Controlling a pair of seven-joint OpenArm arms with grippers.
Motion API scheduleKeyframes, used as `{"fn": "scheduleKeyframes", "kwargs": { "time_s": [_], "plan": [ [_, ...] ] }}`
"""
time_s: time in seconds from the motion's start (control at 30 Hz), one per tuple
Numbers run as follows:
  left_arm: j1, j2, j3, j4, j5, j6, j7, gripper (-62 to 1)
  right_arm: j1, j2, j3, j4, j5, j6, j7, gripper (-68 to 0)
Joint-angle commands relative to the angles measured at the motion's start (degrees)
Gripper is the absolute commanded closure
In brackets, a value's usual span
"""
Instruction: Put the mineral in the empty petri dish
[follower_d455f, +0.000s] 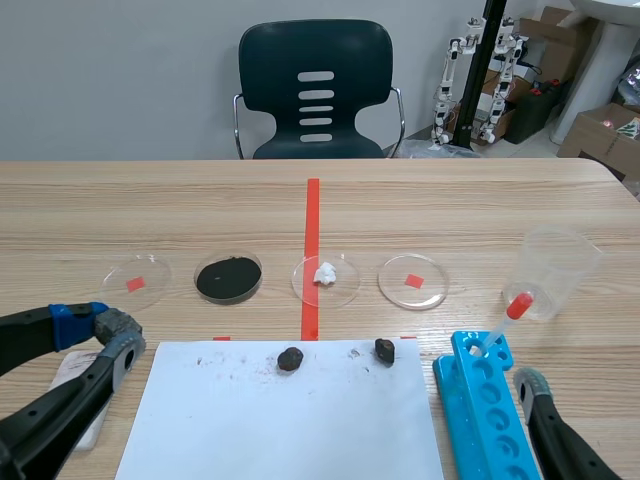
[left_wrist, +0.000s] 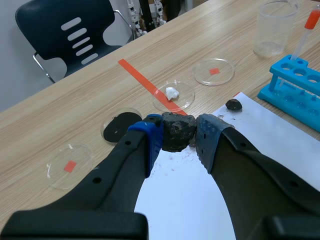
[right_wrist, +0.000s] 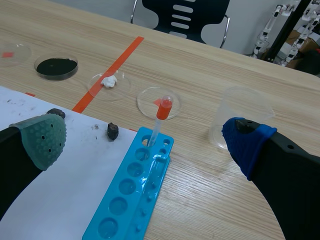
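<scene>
Rough matt mineral (left_wrist: 178, 131), clear glossy petri dish (follower_d455f: 395, 276), seemingly plastic, wood-grain table (follower_d455f: 100, 200).

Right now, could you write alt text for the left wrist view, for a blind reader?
The left gripper is shut on a dark lump of mineral above a white paper sheet. On the wooden table lie four round clear petri dishes: an empty dish, a dish of black powder, a dish with a white lump, another empty dish.

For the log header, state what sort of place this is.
Probably a robotics lab staged as a science bench: petri dishes, a blue test tube rack and a clear beaker on the table, white robot arms on a black stand by the back wall.
</scene>
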Motion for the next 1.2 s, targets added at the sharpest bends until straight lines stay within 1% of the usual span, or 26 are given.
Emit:
{"fn": "scheduleKeyframes", "kwargs": {
  "time_s": [0.0,0.87,0.97,1.0,1.03,1.17],
  "plan": [
    [-0.2,0.0,0.1,0.7,-0.4,0.1,-1.2,-5.5,0.3,0.0,0.4,0.8,0.6,-0.2,0.8,-67.9],
    [-0.2,0.3,0.1,0.7,-0.4,0.1,-1.0,-5.5,0.3,0.0,0.4,0.8,0.6,-0.2,0.8,-67.9],
    [-0.6,0.3,0.1,0.7,-0.4,0.6,-0.9,-5.5,0.3,0.0,0.4,0.8,0.6,-0.2,0.8,-67.9],
    [-1.2,0.3,0.1,0.6,-1.1,0.7,-0.2,-5.5,0.3,0.0,0.4,0.8,0.6,-0.2,0.8,-67.9],
    [-2.3,0.3,0.1,0.5,-2.7,0.7,0.8,-5.5,0.3,0.0,0.4,0.8,0.6,-0.2,0.8,-67.9],
    [-8.6,1.1,0.1,-1.0,-11.1,0.7,7.0,-5.5,0.3,0.0,0.4,0.8,0.6,-0.2,0.8,-67.9]
  ]
}}
